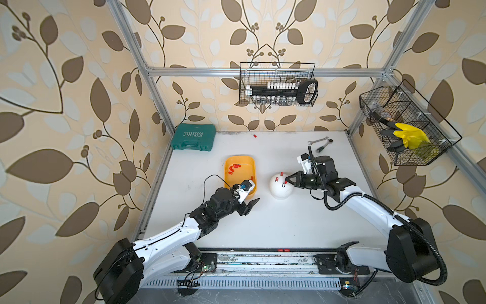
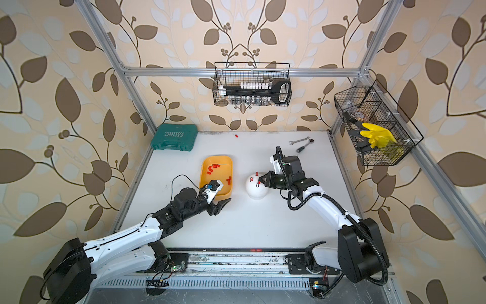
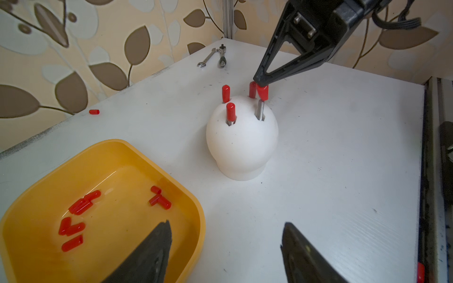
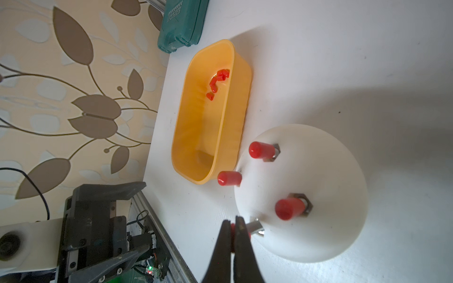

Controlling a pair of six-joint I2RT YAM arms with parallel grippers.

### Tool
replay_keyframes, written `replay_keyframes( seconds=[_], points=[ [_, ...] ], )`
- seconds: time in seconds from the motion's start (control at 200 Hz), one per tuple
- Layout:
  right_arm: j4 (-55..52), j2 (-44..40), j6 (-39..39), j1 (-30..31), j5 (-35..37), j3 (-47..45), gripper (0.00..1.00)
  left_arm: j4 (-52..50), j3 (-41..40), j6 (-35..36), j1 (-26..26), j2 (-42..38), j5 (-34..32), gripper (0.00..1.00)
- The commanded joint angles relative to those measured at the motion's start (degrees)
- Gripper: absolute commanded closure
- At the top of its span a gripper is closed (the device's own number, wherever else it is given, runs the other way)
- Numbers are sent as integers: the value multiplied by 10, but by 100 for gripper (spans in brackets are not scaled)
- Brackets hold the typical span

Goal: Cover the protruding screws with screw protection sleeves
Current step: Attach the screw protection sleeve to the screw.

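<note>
Right now your left fingers [image 3: 152, 254] stand wide apart and empty. The shallow yellow plastic tray [image 3: 122, 196] lies just beyond them, so park them there, clear of the work.

Farther out, your right fingers [image 4: 241, 247] are pinched shut on one small red plastic sleeve [image 3: 262, 92]. They hold it directly over the one bare grey threaded screw [image 3: 260, 110] in the white rounded dome [image 3: 241, 147].

The sleeve looks slightly tilted against the screw's axis, so square it up first. Then press gently straight down along the thread. The dome seems to stand loose on the white desk [image 3: 343, 171] and could tip or slide. Let go only once the sleeve sits as low as those on the three capped screws [image 3: 230, 113] beside and beyond your right fingers.

Some things are hard to judge. In the right wrist view the sleeve is almost wholly hidden between the fingers. No view settles whether its open mouth touches the screw tip or hangs just above it. Past your left fingers, the spare red sleeves [image 4: 218, 83] in the tray touch in places but can still be counted.
</note>
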Motion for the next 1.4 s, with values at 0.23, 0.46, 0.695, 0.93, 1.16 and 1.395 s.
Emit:
replay_keyframes(
  seconds=[0.23, 0.46, 0.695, 0.93, 1.16, 1.395],
  points=[
    [2, 2, -8, 9, 1, -10, 100, 14, 25, -5, -4, 1, 7, 27],
    [-6, -14, -7, 8, 0, 4, 100, 14, 22, -4, -4, 1, 6, 26],
    [-11, -21, -6, 9, -5, 10, 100, 19, 22, -4, -4, 4, 6, 27],
    [-12, -6, -16, 12, 5, 3, 100, 18, 23, -2, -4, 3, 6, 26],
    [-8, -1, -24, 13, 13, -4, 100, 12, 24, 0, -4, 0, 4, 26],
    [1, 1, -31, 14, 23, -15, 100, 16, 23, -1, -4, 2, 6, 26]
  ],
)
